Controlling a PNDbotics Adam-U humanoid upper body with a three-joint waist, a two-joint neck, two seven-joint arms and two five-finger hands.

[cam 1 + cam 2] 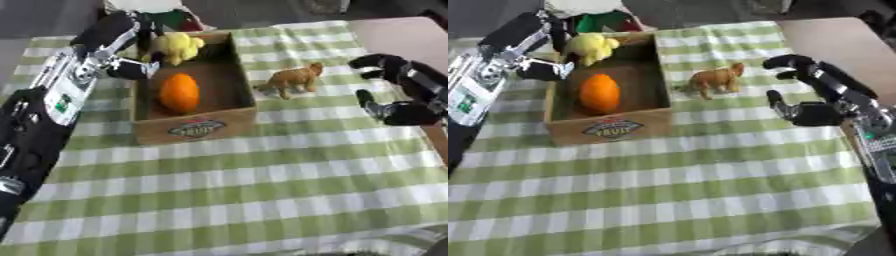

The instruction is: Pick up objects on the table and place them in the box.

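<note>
Landmark: shallow brown cardboard box with an oval printed label on its front wall (198, 129), sitting on the bench under a green-and-white checked cloth (262, 185).

In box already: round orange fruit (179, 92) mid-floor; soft-looking yellow toy (178, 46) at the far end, w/ the left hand on it.

Left hand: black-and-silver robot left hand (140, 50) over the box's far-left corner, fingers curled round the yellow toy (looks like a placement not yet let go; contact partly hidden).

Next thing: small tan four-legged animal figure (714, 78), upright on the cloth just beside the box's right wall, apart from it, head pointing away from the box.

Right hand: black robot right hand (808, 111) to the right of the figure, near but not touching; fingers spread and relaxed, holds nothing.

Handling (judgement): prob. light, stiff moulded plastic or rubber, not fragile. Narrow feet, so a sideways nudge could tip it. Smooth flanks may slip.

Where to grip: across the trunk betw. fore and hind legs, thumb one flank, fingers the other. Avoid legs, head, tail; too thin.

Drop spot: bare box floor to the right of the orange fruit.
</note>
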